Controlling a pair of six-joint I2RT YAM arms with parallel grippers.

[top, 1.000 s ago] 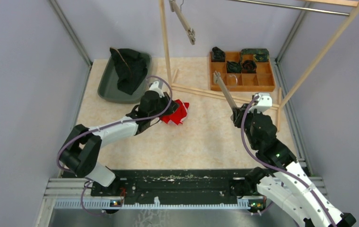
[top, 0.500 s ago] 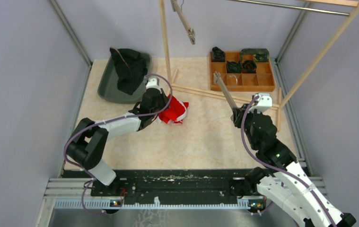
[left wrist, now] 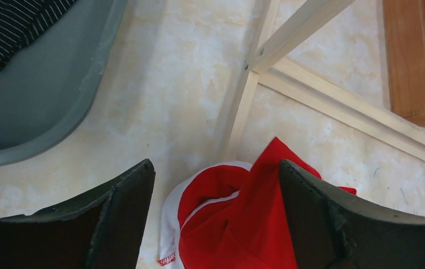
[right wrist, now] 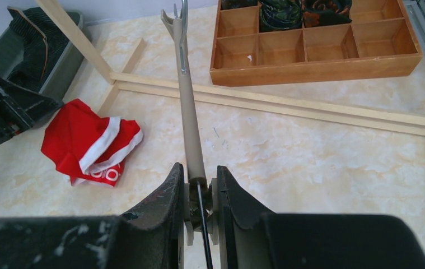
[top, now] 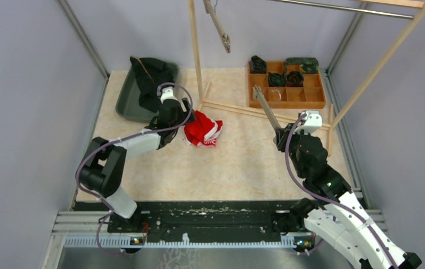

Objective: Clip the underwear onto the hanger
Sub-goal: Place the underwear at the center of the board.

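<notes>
Crumpled red-and-white underwear (top: 201,130) on the worktop (top: 243,162), just near-side of the pale wooden rack base (top: 238,109) at its left end, framed between wide-spread, empty left fingers (left wrist: 123,210). Slim beige clip hanger (right wrist: 189,123) clamped in near-shut right fingers (right wrist: 168,202), long axis running away over that base. Favours the left arm.

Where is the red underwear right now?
In the top view the red underwear lies crumpled on the table, left of centre, beside the open left claw and just in front of the wooden rack's base.
</notes>
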